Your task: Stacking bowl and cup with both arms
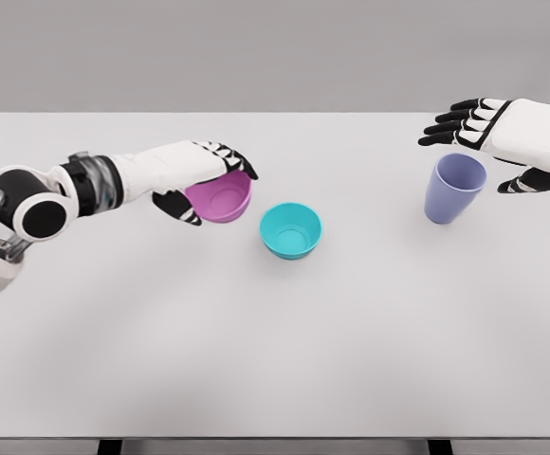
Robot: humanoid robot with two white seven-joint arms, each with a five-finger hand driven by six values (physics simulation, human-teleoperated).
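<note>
On the white table [275, 360], left hand [204, 175] apparently grips tilted pink bowl [220, 198].

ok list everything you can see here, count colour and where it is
pink bowl: 1, pink-magenta, left of the table's middle, tilted, held in the left robot hand
teal bowl: 1, teal, upright near the table's centre, just right of the pink bowl, apart from it
cup: 1, lavender-blue, upright on the right side of the table, open end up
table: 1, white, fills most of the view, grey wall behind
left robot hand: 1, white with black fingers, closed around the pink bowl's rim, arm entering from the left edge
right robot hand: 1, white with black fingers, open, fingers held out above and behind the cup, not gripping it
</note>
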